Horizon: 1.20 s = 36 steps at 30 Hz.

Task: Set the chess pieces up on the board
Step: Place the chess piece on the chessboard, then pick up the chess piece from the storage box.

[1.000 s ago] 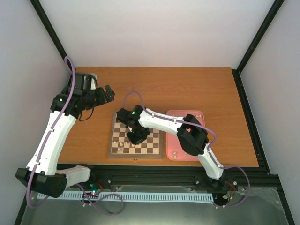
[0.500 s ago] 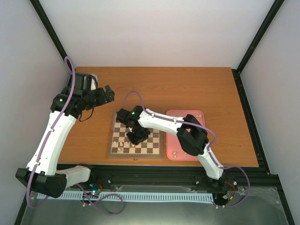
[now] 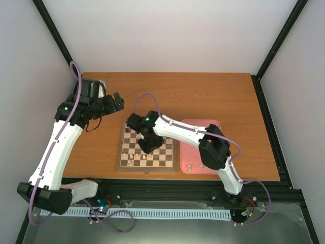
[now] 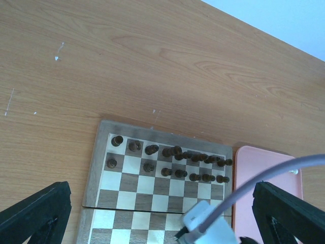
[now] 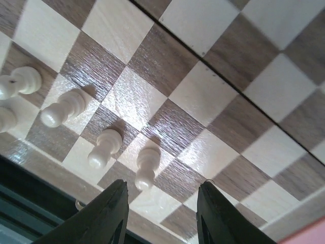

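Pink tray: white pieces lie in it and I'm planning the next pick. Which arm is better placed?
Right. The right gripper is open and empty over the board, beside the pink tray on that arm's side. The left gripper hovers beyond the board's far left corner.

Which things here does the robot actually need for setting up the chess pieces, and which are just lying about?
Needed for the job:
- cream-white chess pieces
- the board
- pink tray, beside the board

Just lying about:
- dark brown chessmen, on the board's far rows

Dark chessmen (image 4: 176, 151) along board (image 4: 133, 184) rear
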Each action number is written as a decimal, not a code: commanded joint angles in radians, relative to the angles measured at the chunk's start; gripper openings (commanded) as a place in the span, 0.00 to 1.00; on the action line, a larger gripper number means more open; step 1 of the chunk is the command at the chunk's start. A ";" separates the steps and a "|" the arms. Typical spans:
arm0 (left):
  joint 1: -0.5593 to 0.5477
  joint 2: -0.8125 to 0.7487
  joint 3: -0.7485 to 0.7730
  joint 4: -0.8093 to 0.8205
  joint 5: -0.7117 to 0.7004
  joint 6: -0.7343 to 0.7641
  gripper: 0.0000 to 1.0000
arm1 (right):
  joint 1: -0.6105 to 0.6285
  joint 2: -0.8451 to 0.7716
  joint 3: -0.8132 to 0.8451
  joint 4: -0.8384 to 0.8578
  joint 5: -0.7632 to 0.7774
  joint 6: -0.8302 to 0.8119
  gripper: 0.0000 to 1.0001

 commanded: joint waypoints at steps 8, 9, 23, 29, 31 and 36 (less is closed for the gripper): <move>0.006 0.011 0.017 0.007 0.010 0.020 1.00 | -0.196 -0.340 -0.294 0.057 0.110 0.095 0.40; 0.007 0.013 0.017 0.008 0.014 0.020 1.00 | -0.233 -0.373 -0.349 0.069 0.106 0.096 0.40; 0.007 0.019 -0.011 0.022 0.051 0.012 1.00 | -0.579 -0.586 -0.773 0.132 0.187 0.077 0.41; 0.008 0.021 -0.025 0.029 0.059 0.010 1.00 | -0.644 -0.594 -0.860 0.177 0.170 0.069 0.41; 0.008 0.022 -0.026 0.028 0.056 0.010 1.00 | -0.661 -0.591 -0.876 0.184 0.171 0.063 0.41; 0.006 0.027 -0.030 0.028 0.052 0.010 1.00 | -0.697 -0.597 -0.905 0.203 0.174 0.045 0.41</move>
